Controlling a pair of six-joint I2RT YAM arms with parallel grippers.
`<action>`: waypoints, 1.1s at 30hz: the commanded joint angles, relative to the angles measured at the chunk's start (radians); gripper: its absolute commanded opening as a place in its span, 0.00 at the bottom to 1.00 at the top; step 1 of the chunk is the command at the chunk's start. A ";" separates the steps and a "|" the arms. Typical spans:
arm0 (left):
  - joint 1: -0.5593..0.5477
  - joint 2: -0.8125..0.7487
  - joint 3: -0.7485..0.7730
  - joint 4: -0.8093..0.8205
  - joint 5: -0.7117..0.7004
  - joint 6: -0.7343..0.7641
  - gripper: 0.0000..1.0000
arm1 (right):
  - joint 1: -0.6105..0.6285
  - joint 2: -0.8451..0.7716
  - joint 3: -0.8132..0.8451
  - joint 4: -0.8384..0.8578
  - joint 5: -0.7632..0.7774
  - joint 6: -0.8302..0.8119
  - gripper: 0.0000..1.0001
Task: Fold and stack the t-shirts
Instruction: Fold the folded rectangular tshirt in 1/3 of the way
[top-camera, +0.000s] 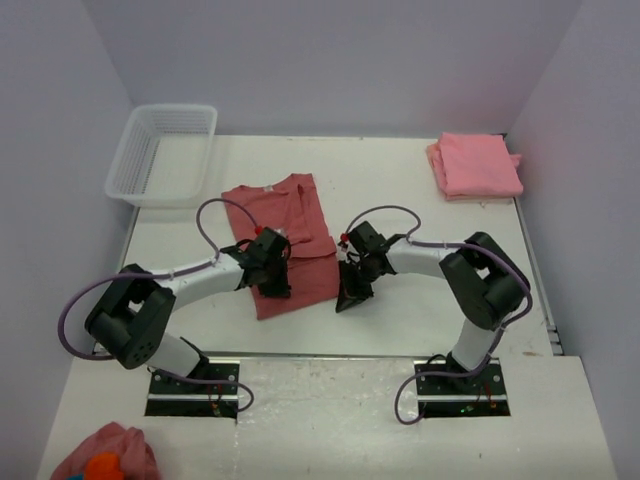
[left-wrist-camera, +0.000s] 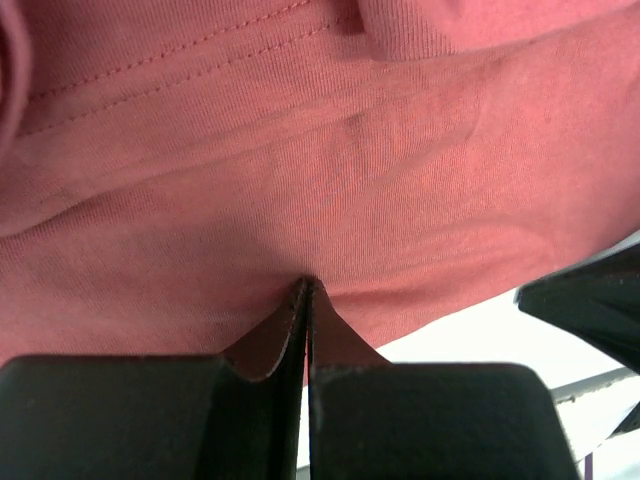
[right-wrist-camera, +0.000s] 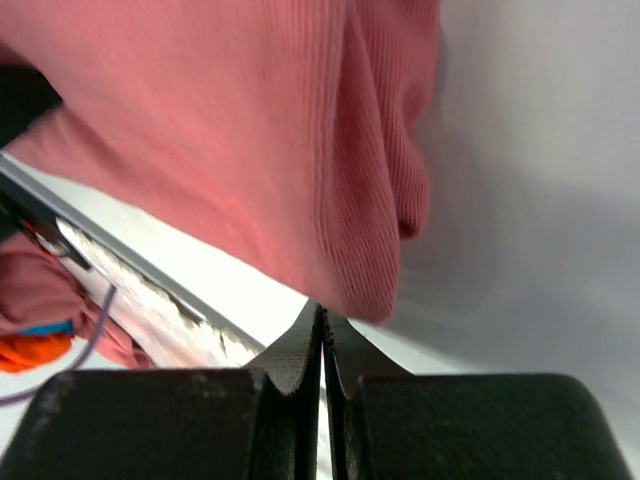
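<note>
A dusty rose-red t-shirt (top-camera: 290, 215) lies partly folded in the middle of the table. My left gripper (top-camera: 272, 283) is over its lower left part. In the left wrist view the left gripper (left-wrist-camera: 305, 285) is shut, its tips on the t-shirt a little in from the near edge. My right gripper (top-camera: 350, 295) is at the shirt's lower right edge. In the right wrist view the right gripper (right-wrist-camera: 322, 308) is shut, with a raised fold of the t-shirt (right-wrist-camera: 230, 130) at its tips. A stack of folded salmon-pink t-shirts (top-camera: 477, 165) sits at the back right.
A white plastic basket (top-camera: 160, 155) stands at the back left. A small pink cloth lump with an orange patch (top-camera: 105, 460) lies at the near left corner, and it also shows in the right wrist view (right-wrist-camera: 40, 340). The arm bases are bolted at the near edge.
</note>
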 joint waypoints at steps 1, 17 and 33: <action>-0.031 -0.063 -0.030 -0.073 -0.046 -0.060 0.00 | 0.042 -0.042 -0.102 0.064 0.095 0.047 0.00; -0.087 -0.155 -0.080 -0.128 -0.092 -0.098 0.00 | 0.254 -0.384 0.131 -0.248 0.385 0.000 0.00; -0.092 -0.154 -0.029 -0.151 -0.069 -0.080 0.00 | 0.103 0.089 0.355 -0.135 0.293 -0.131 0.00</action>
